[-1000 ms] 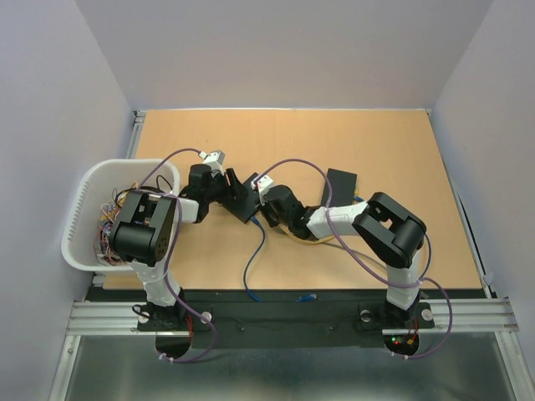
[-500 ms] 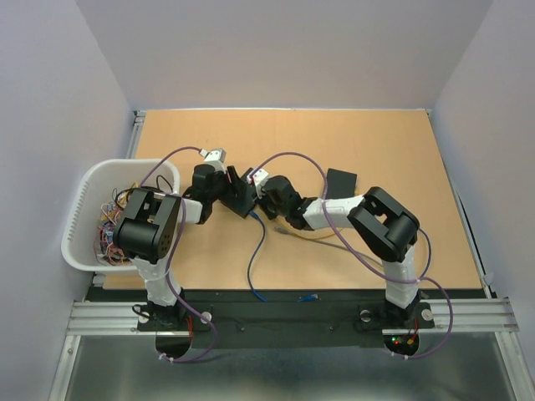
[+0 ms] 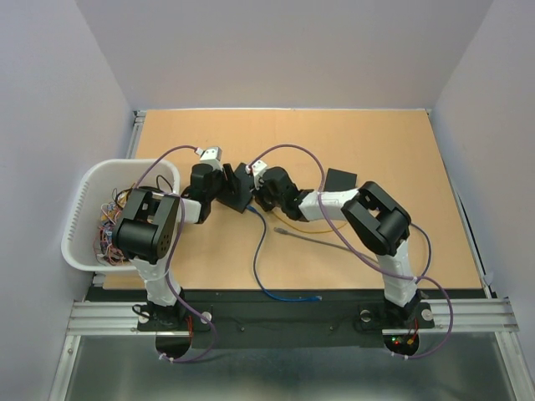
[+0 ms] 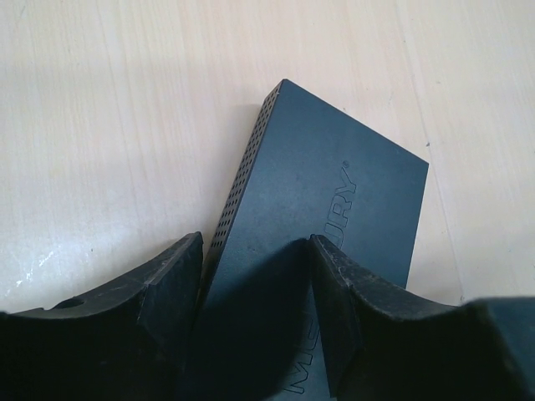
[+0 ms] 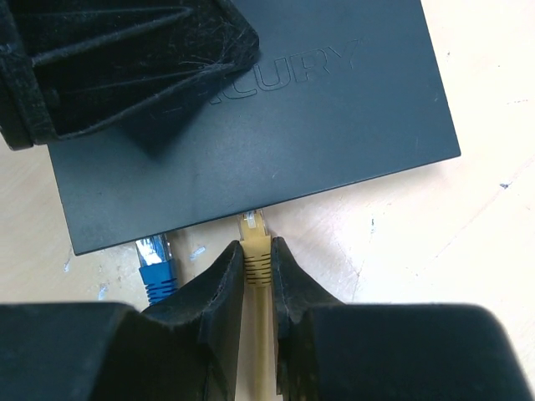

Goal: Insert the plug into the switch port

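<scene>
Around the right gripper [image 5: 256, 257], the nearest neighbour is a blue plug [image 5: 156, 271] just to its left, already at the port face of the switch [image 5: 276, 125]. Its blue cable [image 3: 263, 267] trails back toward the arm bases. Ahead of the fingers, one finger of the left gripper [image 4: 255, 263] lies over the switch's top (across the raised lettering). The left gripper grasps the switch at one end, with one finger against the vented side.

The right gripper is clenched narrowly on the yellow plug [image 5: 255, 246], a finger pressed on each side. The plug's clear tip meets the port face straight ahead; whether it has entered I cannot tell.

A small black box [image 3: 340, 180] lies beyond the right arm. A white basket [image 3: 84, 200] of wires sits beside the left arm. The table [image 3: 376, 142] is pale wood, enclosed by plain grey walls.
</scene>
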You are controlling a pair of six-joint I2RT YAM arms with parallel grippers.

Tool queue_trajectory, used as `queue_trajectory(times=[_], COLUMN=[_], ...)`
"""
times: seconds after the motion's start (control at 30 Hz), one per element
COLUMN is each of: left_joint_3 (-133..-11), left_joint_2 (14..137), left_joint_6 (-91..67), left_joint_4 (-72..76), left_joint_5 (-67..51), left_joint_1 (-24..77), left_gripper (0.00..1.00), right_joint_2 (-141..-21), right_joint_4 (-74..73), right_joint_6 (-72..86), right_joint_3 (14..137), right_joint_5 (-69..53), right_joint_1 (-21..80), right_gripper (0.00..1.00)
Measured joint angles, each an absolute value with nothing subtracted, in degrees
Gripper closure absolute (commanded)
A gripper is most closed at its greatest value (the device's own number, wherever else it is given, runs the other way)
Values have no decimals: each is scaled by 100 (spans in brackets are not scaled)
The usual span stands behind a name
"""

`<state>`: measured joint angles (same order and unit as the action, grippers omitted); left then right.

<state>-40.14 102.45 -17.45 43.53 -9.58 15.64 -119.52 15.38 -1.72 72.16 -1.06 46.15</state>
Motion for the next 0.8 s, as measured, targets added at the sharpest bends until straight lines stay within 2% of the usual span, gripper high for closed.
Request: queue_trajectory(times=[0.1,0.23,0.43,0.6,0.8], left_joint_3=[-4014,-4012,-4012,-4012,-4071], left_joint_2=[10232,10169,10057,10042,10044], left_joint_6=[-1772,-1929,-2176,-2357,-2443], left_joint_4=[4324,4110,3730,3616,3494], left_joint_5=[-1011,-1208,-1789,-2132,-2309], left_joint_1=[1522,1490,1437,1330,1234], left_gripper=[39,39,39,39,39], right_joint_2=[-11911,-11734,-11212,-10457,-9227], right_joint_4=[1769,1970,1865,1896,1953], right_joint_6=[-150,-139,-43,10,154], right_joint_3=[7046,6733,6313,6237,5321], right_joint_5=[-73,-19,-58,-84,143], right_joint_1=[4617,4648,4856,4998,5033], right_gripper=[76,67,37,32,36])
